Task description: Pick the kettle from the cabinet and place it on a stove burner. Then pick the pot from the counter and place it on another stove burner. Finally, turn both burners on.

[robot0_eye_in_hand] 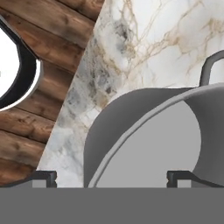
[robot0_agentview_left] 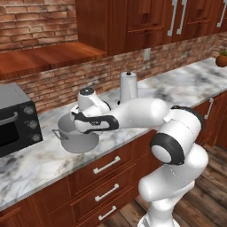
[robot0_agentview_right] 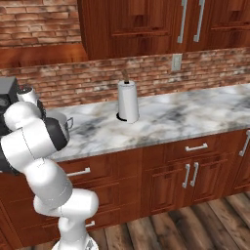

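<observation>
Spread-wide fingers point(robot0_eye_in_hand: 43, 177) straddle the pot point(robot0_eye_in_hand: 144, 140) rim, gripping nothing.

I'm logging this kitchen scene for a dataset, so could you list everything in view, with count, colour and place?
pot: one, grey metal, on the counter near its front edge, under the robot's hand
counter: one, white marble with grey veins, running along the brick wall
paper-towel roll: one, white, upright on the counter by the wall
toaster oven: one, black and grey, on the counter left of the pot
plant pot: one, reddish-brown, far right end of the counter
wall cabinets: dark red wood, silver handles, above the counter
drawers: red wood, silver bar handles, below the counter
gripper: one, dark fingertips, open, straddling the pot's rim
</observation>
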You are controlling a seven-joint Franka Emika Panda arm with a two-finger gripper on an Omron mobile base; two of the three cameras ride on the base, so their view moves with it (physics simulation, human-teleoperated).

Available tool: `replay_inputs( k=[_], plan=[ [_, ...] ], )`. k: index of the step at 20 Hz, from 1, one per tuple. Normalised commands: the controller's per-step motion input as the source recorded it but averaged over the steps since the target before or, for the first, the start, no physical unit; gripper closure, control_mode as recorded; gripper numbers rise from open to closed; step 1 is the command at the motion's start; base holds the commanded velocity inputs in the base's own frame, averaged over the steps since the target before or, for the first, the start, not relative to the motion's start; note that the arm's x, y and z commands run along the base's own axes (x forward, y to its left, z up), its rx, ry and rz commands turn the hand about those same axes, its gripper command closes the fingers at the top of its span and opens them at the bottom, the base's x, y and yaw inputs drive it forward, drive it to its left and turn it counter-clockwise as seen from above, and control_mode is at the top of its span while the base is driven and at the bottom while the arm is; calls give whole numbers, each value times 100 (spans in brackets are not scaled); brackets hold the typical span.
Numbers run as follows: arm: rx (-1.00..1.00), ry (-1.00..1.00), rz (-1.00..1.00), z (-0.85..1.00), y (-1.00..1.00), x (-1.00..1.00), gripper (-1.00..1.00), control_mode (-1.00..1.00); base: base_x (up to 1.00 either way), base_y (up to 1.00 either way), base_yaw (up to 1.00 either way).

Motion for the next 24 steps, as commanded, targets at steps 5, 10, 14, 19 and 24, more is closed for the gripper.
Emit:
replay_inputs(
  k=[5, 10, 14, 19, 24],
  plan=[
    [-2, 1, 0, -21, 2, 11, -100, -100, 0, 0, 0],
    [-3, 1, 0, -22, 1, 13, -100, -100, 0, 0, 0],
    [-1, 3, 0, -15, 8, 12, -100, -100, 0, 0, 0],
    [0, 4, 0, -16, 18, 14, 100, -100, 0, 0, 0],
    [0, 2, 1, -12, 7, 0, 100, -100, 0, 0, 0]
  ],
)
